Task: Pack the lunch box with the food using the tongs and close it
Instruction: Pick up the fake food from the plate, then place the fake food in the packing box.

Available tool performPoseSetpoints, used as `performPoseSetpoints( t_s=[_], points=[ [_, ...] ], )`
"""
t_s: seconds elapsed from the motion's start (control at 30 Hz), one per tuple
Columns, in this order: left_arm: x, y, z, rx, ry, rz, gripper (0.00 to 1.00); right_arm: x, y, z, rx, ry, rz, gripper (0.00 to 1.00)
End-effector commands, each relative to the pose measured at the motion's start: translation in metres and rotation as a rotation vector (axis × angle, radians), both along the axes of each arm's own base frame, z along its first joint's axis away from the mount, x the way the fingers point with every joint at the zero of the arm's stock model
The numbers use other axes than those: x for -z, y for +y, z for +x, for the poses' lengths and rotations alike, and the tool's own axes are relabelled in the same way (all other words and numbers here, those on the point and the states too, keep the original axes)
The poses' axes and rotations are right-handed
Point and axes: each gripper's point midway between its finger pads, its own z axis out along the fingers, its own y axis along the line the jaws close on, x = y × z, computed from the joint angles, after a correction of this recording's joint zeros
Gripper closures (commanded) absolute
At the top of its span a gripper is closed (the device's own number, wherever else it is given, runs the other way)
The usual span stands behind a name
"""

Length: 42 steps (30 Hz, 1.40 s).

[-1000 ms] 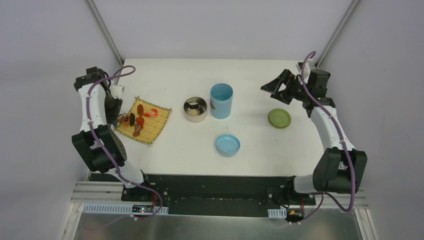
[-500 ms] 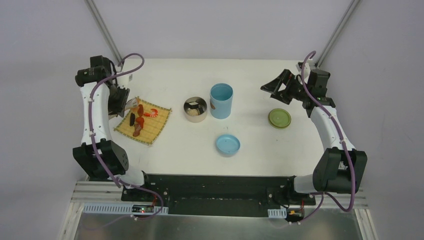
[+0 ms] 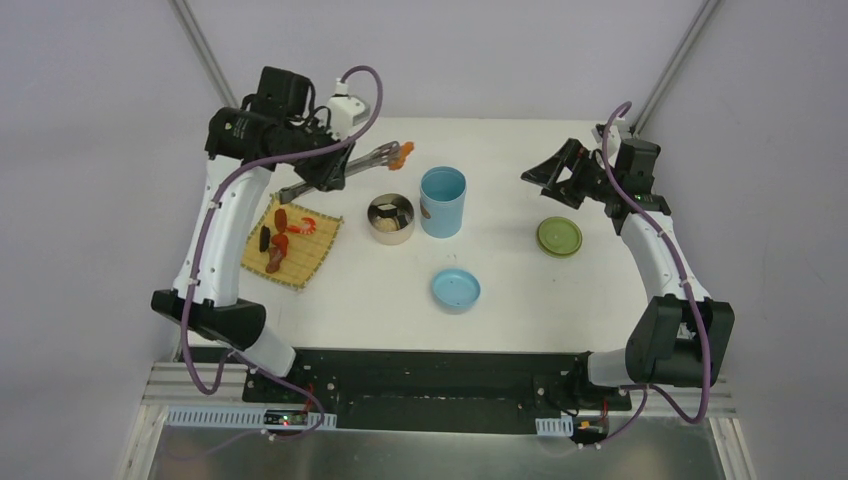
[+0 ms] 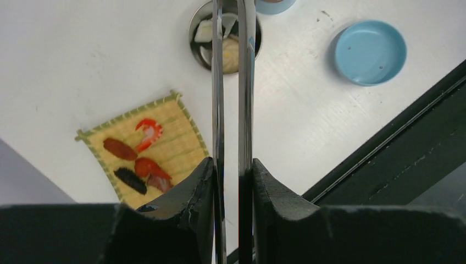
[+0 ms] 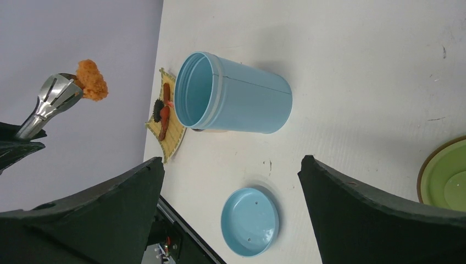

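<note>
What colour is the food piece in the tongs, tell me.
Orange; the food piece in the tongs shows best in the right wrist view.

A white counter (image 3: 520,300) is seen, its surface flat and marked by a few small dark scuffs. Five things are set directly on it. A yellow woven bamboo mat (image 3: 313,250) is laid flat at the left, turned at an angle to the edges. Near the middle a short shiny steel bowl (image 3: 391,237) is stood upright, with a tall light-blue cylinder (image 3: 443,222) upright just beside it on the right; whether they touch cannot be told. A round light-blue lid (image 3: 456,289) is laid hollow side up nearer the front edge. An olive-green disc lid (image 3: 559,236) is laid flat well apart at the right.
</note>
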Motion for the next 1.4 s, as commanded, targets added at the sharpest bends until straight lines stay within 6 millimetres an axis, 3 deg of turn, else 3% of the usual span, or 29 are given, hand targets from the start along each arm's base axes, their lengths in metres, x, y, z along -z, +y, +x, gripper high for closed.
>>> performPoseSetpoints(
  t_s=[0.0,0.13,0.33,0.5,0.77,0.9,1.07,1.37],
  points=[
    [-0.006,-0.043,0.012,0.126,-0.012,-0.049,0.86,-0.025,0.002,0.003,-0.023,-0.086,-0.016,0.02],
    [0.0,-0.071,0.019,0.179,0.011,-0.059,0.85,-0.025,0.002,0.001,-0.024,-0.088,-0.02,0.02],
    [0.018,-0.095,0.032,0.218,0.025,-0.035,0.85,-0.024,0.001,0.002,-0.023,-0.093,-0.031,0.02],
    [0.033,-0.097,0.042,0.203,0.043,0.004,0.8,-0.024,0.0,0.002,-0.024,-0.095,-0.036,0.02],
    [0.037,-0.096,0.039,0.214,0.063,0.017,0.53,-0.022,0.0,0.005,-0.022,-0.085,-0.037,0.02],
    [0.03,-0.093,0.037,0.178,0.062,-0.013,0.53,-0.023,0.0,0.007,-0.026,-0.084,-0.034,0.02],
    [0.015,-0.063,0.033,0.082,0.057,-0.073,0.56,-0.023,0.0,0.008,-0.03,-0.085,-0.036,0.02],
    [0.021,0.041,0.013,-0.229,0.102,-0.106,0.57,-0.021,0.003,0.008,-0.037,-0.083,-0.038,0.02]
  ],
)
